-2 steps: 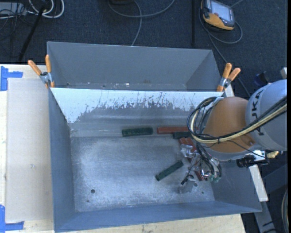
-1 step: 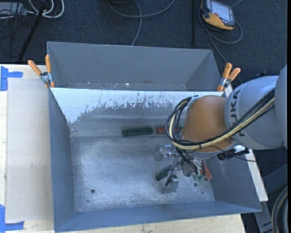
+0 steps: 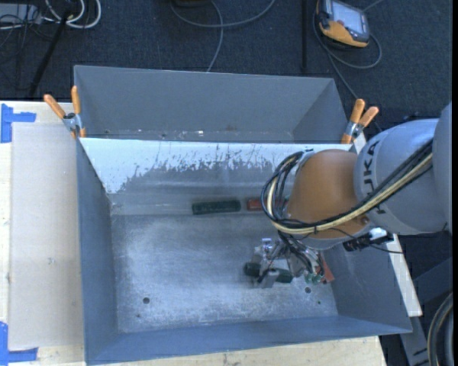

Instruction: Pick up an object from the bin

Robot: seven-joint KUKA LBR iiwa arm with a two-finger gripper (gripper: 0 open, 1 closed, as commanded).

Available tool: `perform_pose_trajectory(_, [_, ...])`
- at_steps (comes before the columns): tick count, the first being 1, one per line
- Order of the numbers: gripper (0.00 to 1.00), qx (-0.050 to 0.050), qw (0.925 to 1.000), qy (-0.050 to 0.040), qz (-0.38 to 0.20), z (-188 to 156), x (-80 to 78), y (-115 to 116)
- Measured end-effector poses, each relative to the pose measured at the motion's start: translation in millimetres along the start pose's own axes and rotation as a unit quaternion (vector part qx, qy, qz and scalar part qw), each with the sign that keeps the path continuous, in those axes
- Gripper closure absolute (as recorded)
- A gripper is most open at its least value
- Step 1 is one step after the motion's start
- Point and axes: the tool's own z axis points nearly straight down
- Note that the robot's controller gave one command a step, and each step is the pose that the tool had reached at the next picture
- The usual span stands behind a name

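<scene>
My gripper [image 3: 269, 269] is low over the bin floor in the right half, under the arm's orange cover. A dark flat bar [image 3: 217, 207] lies at the foot of the far wall, left of and beyond the gripper. A small reddish-brown block [image 3: 253, 203] lies just right of the bar, partly behind the cables. Something small with red and green [image 3: 318, 276] shows just right of the gripper near the right wall; what it is I cannot make out.
The arm comes in over the right rim and hides the bin's right middle. The sloping right wall is close beside the gripper. Bare grey floor spreads to the left and front.
</scene>
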Motion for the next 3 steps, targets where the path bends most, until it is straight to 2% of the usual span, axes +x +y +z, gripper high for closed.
perform_pose_trajectory(1, [1.0,0.001,0.9999,0.0018,0.01,-8,15.6,-57])
perform_pose_trajectory(2, [1.0,0.003,1.0,-0.0042,0.004,-133,7.6,-133])
perform_pose_trajectory(3, [0.0,0.0,1.0,-0.0001,0.003,-128,9.0,-130])
